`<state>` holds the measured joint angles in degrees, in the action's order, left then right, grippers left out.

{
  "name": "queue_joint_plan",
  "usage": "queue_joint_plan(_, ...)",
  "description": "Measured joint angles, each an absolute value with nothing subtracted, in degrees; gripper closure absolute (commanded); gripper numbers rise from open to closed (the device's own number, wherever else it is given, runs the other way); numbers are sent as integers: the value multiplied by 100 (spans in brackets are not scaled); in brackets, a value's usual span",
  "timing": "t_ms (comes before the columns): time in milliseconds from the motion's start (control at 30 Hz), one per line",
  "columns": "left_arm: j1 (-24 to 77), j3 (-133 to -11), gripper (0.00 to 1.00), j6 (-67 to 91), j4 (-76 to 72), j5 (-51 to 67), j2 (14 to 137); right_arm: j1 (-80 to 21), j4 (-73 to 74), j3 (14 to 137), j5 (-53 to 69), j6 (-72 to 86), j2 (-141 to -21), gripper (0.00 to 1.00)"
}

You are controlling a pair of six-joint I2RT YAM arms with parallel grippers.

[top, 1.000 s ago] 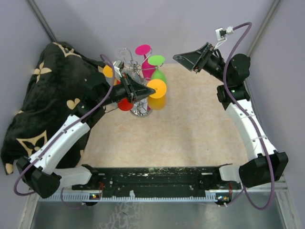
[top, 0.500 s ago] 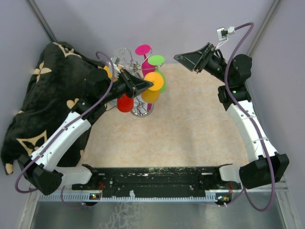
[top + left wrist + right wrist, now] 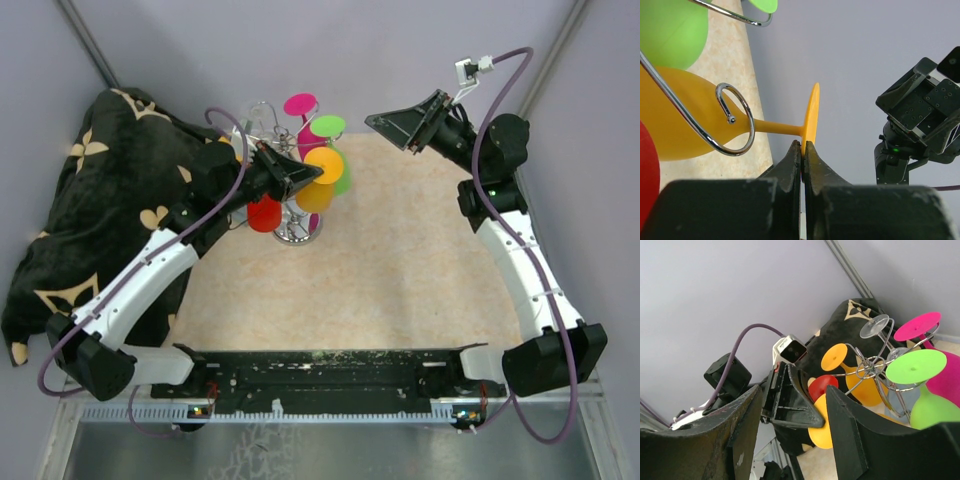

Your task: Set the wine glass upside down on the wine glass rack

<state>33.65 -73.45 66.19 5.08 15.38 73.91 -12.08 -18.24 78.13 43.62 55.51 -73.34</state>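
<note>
Orange wine glass (image 3: 685, 125) sits foot-up among the wine glass rack (image 3: 296, 232) arms, its stem at a curled loop, above the desk (image 3: 400, 270). Left gripper (image 3: 803, 147) jaws pinch the foot's rim; right gripper (image 3: 794, 390) hovers well apart, jaws spread, empty.

Shiny metal rack (image 3: 294, 233), seemingly plastic glass (image 3: 670, 135)

table (image 3: 400, 270): beige speckled | wine glass rack (image 3: 296, 232) base near centre | black patterned blanket (image 3: 90, 200) left edge
</note>
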Motion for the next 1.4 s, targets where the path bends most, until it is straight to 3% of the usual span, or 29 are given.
queue_joint_plan(1400, 3378, -7290, 100, 6858, 193, 637, 7513, -1208, -1800, 7800, 4366, 5557, -7310, 46)
